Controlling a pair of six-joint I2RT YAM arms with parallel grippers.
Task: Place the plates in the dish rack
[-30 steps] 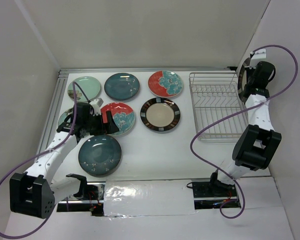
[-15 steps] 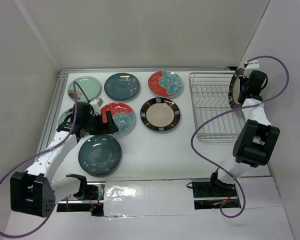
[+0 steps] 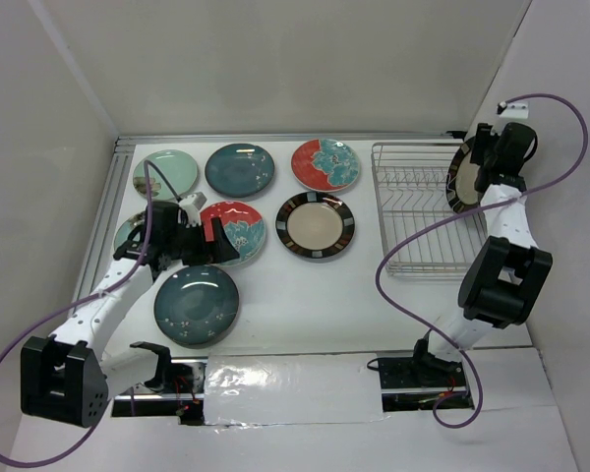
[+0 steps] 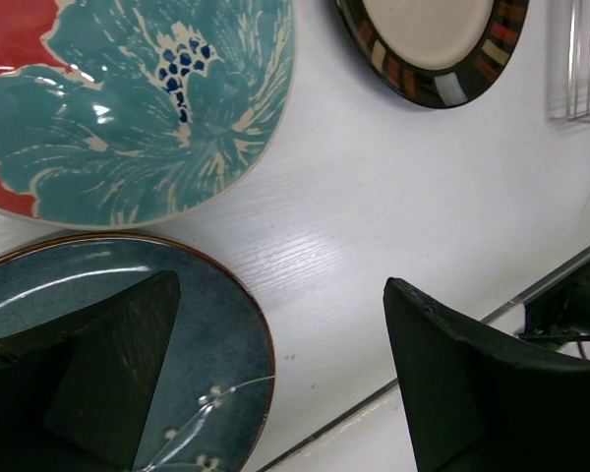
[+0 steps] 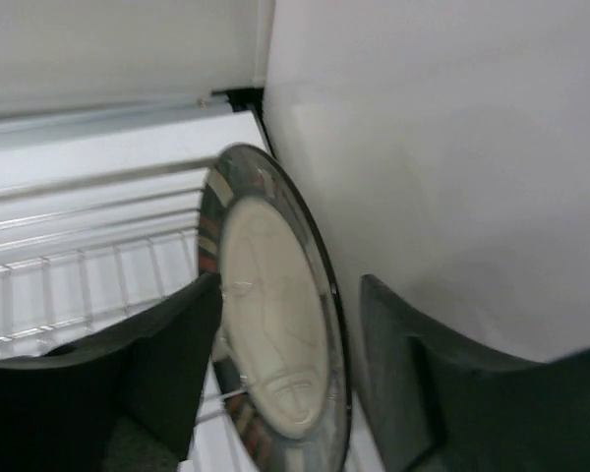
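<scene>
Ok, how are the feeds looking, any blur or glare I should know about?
Top external: evenly lit, soft shadows, glare mainly on the shiny tape strip at the near edge. Left wrist: sharp, with white glare streaks on the dark teal plate. Right wrist: soft focus, the striped-rim plate blurred against a washed-out wall.

My left arm [image 3: 103,300] and right arm [image 3: 512,224] look alike from here: white rounded links joined by chunky black joint blocks. A thin purple cable [image 3: 378,280] loops loose along each. On my wrist feeds the left tool [image 4: 280,285] and right tool [image 5: 293,285] have broad, matt black wedge fingers [image 4: 472,393] with sharp angular edges
</scene>
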